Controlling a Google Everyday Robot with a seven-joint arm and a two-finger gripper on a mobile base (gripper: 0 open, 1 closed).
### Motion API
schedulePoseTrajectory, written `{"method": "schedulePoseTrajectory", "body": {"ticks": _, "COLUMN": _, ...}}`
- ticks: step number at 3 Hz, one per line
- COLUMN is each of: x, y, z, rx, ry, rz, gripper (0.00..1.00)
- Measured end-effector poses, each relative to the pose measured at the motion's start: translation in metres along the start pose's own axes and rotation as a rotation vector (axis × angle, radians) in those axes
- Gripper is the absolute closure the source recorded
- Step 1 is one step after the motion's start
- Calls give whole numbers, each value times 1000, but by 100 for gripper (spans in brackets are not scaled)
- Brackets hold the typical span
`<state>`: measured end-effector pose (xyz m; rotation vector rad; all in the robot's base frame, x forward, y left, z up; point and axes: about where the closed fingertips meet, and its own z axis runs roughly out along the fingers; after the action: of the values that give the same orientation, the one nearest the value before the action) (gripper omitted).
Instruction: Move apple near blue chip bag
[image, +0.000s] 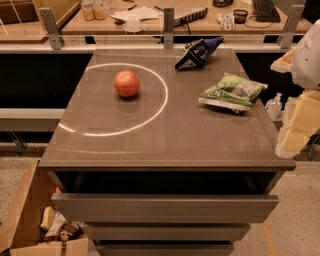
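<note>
Grey and glossy, the worktop (150, 140) tops a cabinet of drawers and carries a bright ring of light on its left half. Inside that ring, toward its far side, we find the apple (126, 83), resting on the surface and touched by nothing. Outward to the right, at the far edge, lies the blue chip bag (198, 52), crumpled, with one pointed corner raised. Apple and bag sit well apart, with bare worktop between them. Nearer us on the right side lies the green and white snack bag (232, 92), flat on the surface. Off the worktop's right edge we see the gripper (294, 131), pale and cream-coloured, hanging beside the surface and well apart from the apple. It holds nothing that we can make out, and it is fully open. We judge the task barely begun: the apple is not yet grasped, so reaching, lifting, carrying and setting it down beside the blue bag all remain. Counting up: one apple, two snack bags, one gripper.
</note>
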<state>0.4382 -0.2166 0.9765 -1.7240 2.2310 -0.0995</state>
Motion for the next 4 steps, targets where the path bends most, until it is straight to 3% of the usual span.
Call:
{"method": "schedulePoseTrajectory", "body": {"ticks": 1, "x": 0, "y": 0, "z": 0, "rx": 0, "ry": 0, "rz": 0, "gripper": 0}}
{"method": "schedulePoseTrajectory", "body": {"ticks": 2, "x": -5, "y": 1, "z": 0, "rx": -4, "ry": -85, "rz": 24, "gripper": 0}}
{"method": "schedulePoseTrajectory", "body": {"ticks": 4, "x": -7, "y": 27, "z": 59, "rx": -58, "ry": -418, "rz": 283, "gripper": 0}}
